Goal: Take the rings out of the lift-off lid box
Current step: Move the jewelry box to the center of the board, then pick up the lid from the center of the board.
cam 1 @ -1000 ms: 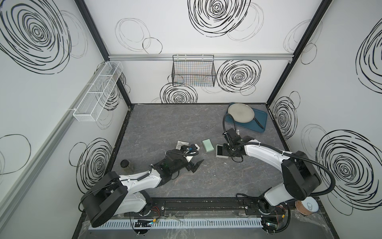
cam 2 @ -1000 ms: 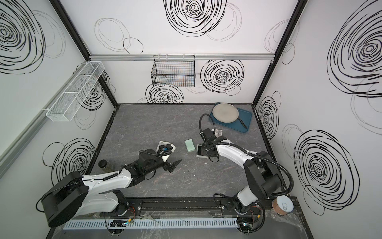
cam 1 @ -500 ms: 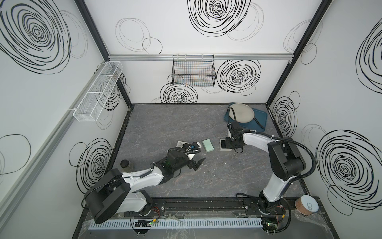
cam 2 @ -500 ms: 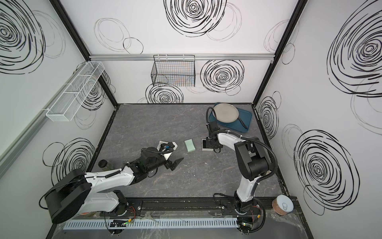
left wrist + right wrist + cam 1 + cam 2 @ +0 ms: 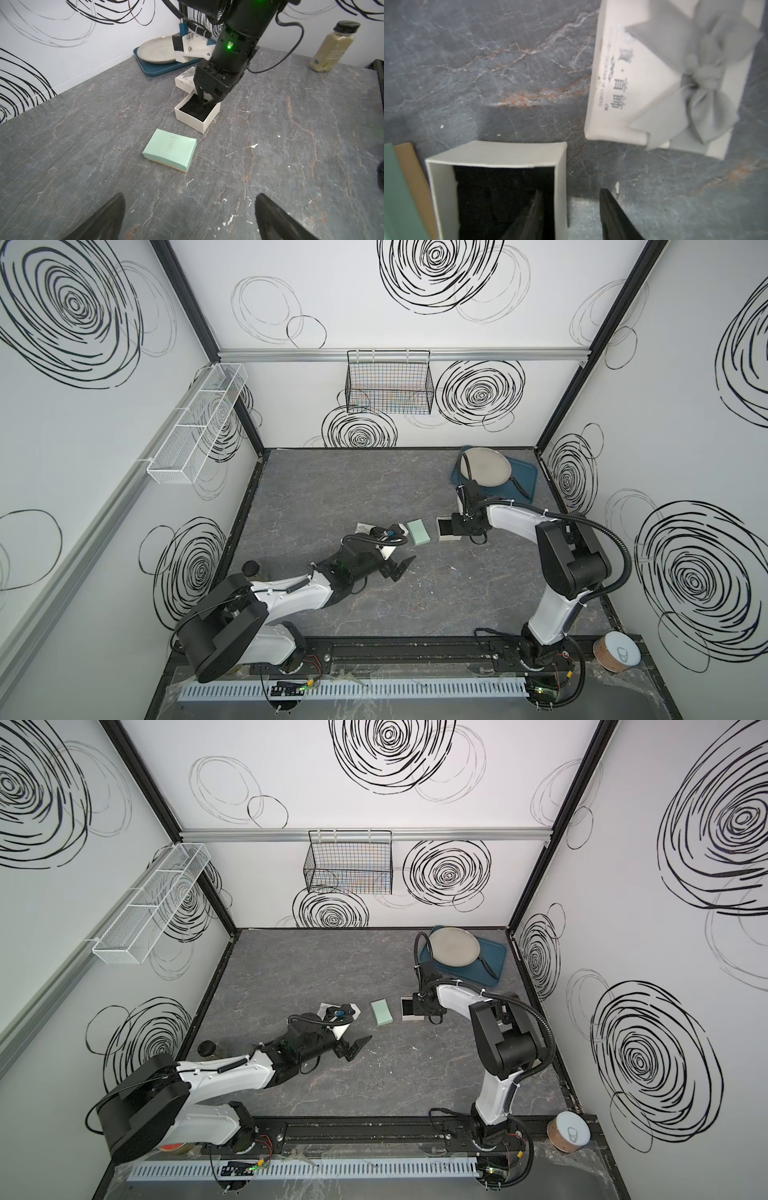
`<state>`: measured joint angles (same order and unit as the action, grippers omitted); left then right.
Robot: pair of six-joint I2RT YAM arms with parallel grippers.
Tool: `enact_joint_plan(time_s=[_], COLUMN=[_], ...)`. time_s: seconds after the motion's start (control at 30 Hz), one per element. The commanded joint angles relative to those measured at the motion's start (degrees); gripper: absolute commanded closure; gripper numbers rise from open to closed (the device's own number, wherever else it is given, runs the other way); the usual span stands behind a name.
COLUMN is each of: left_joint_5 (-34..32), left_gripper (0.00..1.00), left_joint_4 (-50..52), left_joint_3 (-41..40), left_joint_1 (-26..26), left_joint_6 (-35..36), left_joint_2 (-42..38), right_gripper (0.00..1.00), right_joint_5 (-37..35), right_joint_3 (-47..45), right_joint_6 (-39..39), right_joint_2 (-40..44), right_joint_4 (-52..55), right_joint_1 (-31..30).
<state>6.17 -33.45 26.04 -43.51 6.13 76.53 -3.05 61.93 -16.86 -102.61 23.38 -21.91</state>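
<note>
Right gripper has spread its jaws
One finger inside the white box, one outside, seemingly clear of its wall. Left gripper is wide open.

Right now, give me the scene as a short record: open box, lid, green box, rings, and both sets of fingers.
open box: white, black lining, lid off, standing on the table
lid: white with a grey bow, flat on the table beside the open box, apart from it
green box: closed, near the open box, not touching it
rings: none visible; lining too dark to tell
right fingers: open, one inside the open box, one outside its wall
left fingers: open, empty, over bare table near the green box
</note>
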Motion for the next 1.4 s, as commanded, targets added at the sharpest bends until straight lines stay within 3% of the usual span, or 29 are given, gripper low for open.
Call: enact_joint_plan(time_s=[0.0,0.17,0.4,0.47,0.9,1.37], left_joint_5=[-0.1,-0.1,-0.4,-0.5,0.5,2.4], left_gripper=[0.0,0.0,0.0,0.0,0.0,0.0], left_joint_4=[-2.0,-2.0,-1.5,-1.3,-2.9,-7.0], left_joint_3=[1.9,2.3,2.5,2.6,-0.1,-3.2], left_joint_1=[-0.4,-0.5,-0.7,-0.7,-0.6,-2.9], left_joint_6=[0.7,0.8,1.0,1.2,3.5,5.4], left_joint_2=[0.6,1.1,0.8,0.6,-2.0,-2.3], right_gripper=[0.45,0.29,0.13,0.01,0.0,0.0], right_joint_5=[0.3,2.0,2.5,2.7,-0.1,-2.8], right_joint_3=[2.2,3.5,4.2,4.8,17.8,18.8], right_joint_6=[0.7,1.7,2.7,3.0,5.1,3.5], right_joint_2=[3.6,6.3,6.7,6.5,-8.5,-13.4], right_joint_4=[2.4,3.5,3.2,2.3,5.5,5.6], right_joint_1=[0.7,2.2,5.6,6.9,9.7,9.6])
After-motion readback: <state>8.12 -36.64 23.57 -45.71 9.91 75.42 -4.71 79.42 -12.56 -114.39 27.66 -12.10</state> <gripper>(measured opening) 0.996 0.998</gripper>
